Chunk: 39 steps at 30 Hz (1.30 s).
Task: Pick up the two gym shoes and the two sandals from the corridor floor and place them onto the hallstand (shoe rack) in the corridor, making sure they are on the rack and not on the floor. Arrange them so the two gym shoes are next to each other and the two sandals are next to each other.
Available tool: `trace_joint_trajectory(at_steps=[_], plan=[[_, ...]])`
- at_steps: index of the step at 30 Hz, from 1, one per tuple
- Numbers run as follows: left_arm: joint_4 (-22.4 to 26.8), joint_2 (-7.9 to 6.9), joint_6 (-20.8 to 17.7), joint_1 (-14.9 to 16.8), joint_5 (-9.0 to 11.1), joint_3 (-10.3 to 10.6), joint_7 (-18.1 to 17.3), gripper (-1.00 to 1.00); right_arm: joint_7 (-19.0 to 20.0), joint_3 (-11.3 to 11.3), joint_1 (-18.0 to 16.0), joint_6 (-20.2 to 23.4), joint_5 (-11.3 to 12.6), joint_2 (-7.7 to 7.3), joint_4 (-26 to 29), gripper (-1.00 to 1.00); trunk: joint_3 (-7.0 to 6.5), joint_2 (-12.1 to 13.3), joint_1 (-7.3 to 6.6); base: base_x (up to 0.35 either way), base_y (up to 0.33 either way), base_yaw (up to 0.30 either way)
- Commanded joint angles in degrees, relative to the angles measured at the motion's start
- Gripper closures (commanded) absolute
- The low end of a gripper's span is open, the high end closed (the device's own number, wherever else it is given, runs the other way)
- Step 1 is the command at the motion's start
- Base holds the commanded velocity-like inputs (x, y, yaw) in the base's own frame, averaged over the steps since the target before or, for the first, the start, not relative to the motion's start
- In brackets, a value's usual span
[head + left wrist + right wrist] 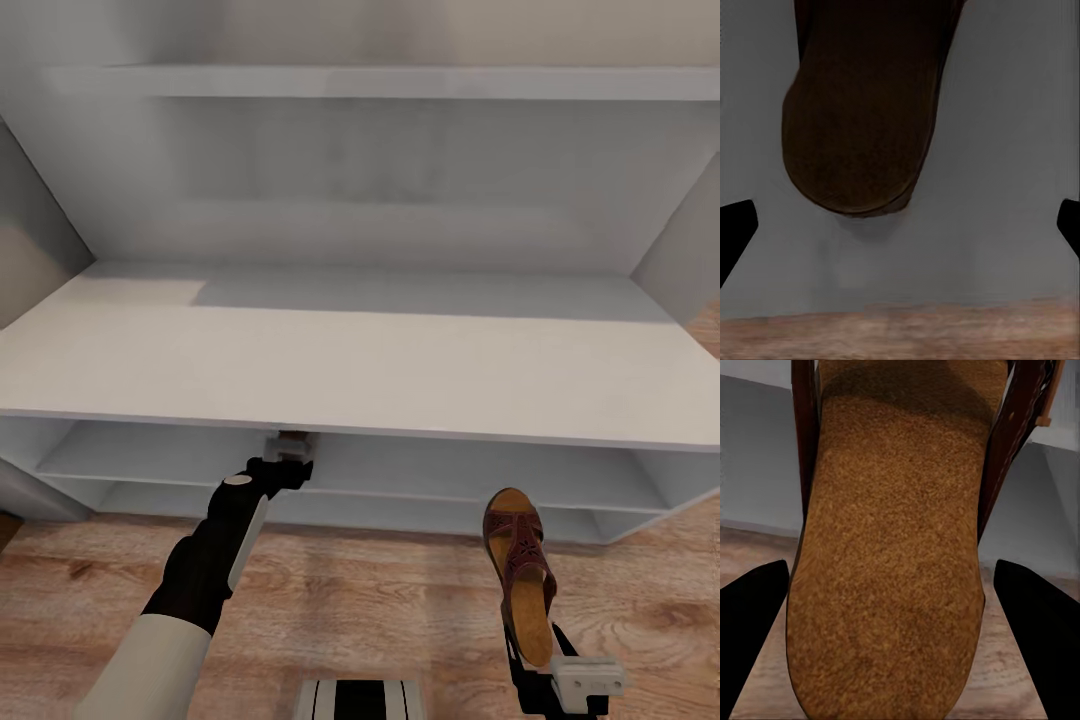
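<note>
Wooden corridor floor (380, 600) runs under my robot, and directly in front I see the white-grey hallstand (360, 370) with its thick flat top, a tall back panel and a high shelf above. Below the top, two shallow tiers are visible.

My left arm reaches forward to the edge of the upper tier, and the left gripper (289, 447) is partly hidden under the top board. In the left wrist view its two dark fingertips (735, 232) stand wide apart at the borders, and a dark brown sandal (862, 112) lies on the grey shelf surface between and beyond them, not touched by them (so this gripper is opened and holds nothing).

My right gripper (545, 665) is low, near the bottom of the head view, over the floor and in front of the hallstand. It holds the second sandal (522, 570) by the heel end; the sandal is roughly level, toe forward, with the tan footbed and reddish-brown strap visible. In the right wrist view the footbed (889, 562) runs between the two black fingers (754, 637).
</note>
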<state>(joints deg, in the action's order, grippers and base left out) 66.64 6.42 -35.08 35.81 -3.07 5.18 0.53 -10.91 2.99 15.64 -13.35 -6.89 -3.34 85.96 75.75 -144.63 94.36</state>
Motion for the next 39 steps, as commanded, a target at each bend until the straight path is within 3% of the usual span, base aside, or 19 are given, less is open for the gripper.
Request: trace_joint_trajectory(at_steps=[1,39], plan=[[0.0,0.00,0.0,0.0,0.0,0.0,0.0,-1.00,0.1,0.0,0.0,0.0,0.0,0.00,0.0,1.00,0.00,0.0,0.00,-0.189,0.000,0.000],[-0.1,0.00,0.0,0.0,-0.1,0.0,0.0,-1.00,-0.1,-0.1,0.0,0.2,0.0,0.15,-0.1,1.00,0.00,0.0,0.00,-0.069,0.000,0.000]])
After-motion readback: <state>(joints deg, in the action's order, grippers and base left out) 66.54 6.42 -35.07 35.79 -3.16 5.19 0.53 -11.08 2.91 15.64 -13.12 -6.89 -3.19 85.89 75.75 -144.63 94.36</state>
